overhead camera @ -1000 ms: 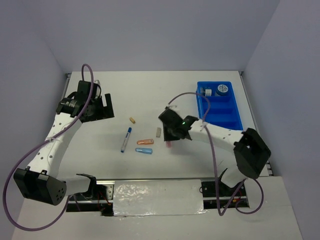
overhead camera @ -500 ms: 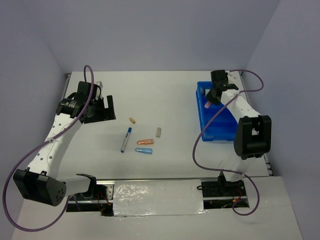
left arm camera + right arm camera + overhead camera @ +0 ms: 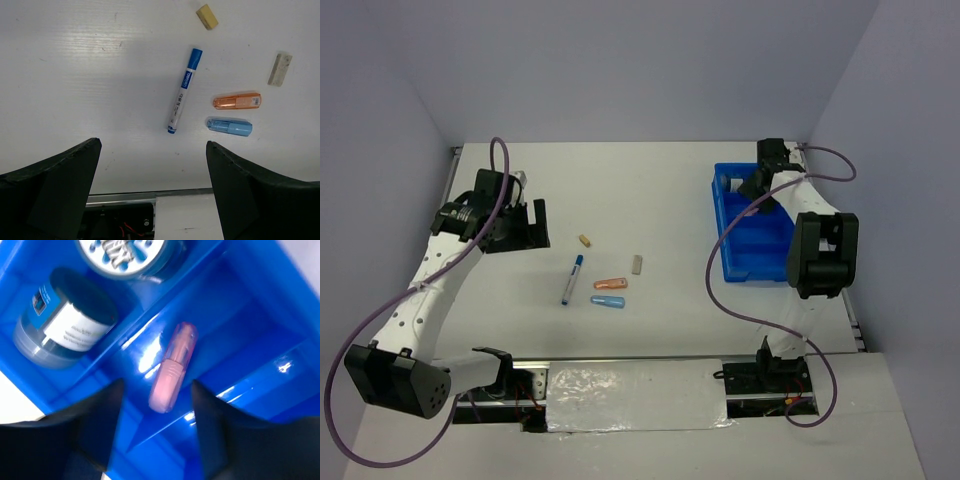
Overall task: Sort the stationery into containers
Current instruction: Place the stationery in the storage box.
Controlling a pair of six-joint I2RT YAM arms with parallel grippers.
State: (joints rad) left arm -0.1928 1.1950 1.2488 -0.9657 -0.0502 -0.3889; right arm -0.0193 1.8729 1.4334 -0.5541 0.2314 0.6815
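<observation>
My left gripper [image 3: 152, 147] hangs with its fingers wide apart and nothing between them. Its wrist camera looks down on the pen [image 3: 182, 91] lying on the table [image 3: 75, 60]. The pen's long axis runs nearly straight away from the arm bases, blue cap at the far end. Right of it lie a tan stub [image 3: 207, 16], a grey stub [image 3: 279, 69], an orange capsule [image 3: 237, 101] and a blue capsule [image 3: 230, 126]. From overhead, my right arm hides the tray's [image 3: 760, 250] far end. The right wrist camera shows the right gripper [image 3: 157, 390], fingers parted, above a pink capsule [image 3: 172, 367]. It lies slantwise in the compartment beside the one holding two rolls [image 3: 65, 320].
</observation>
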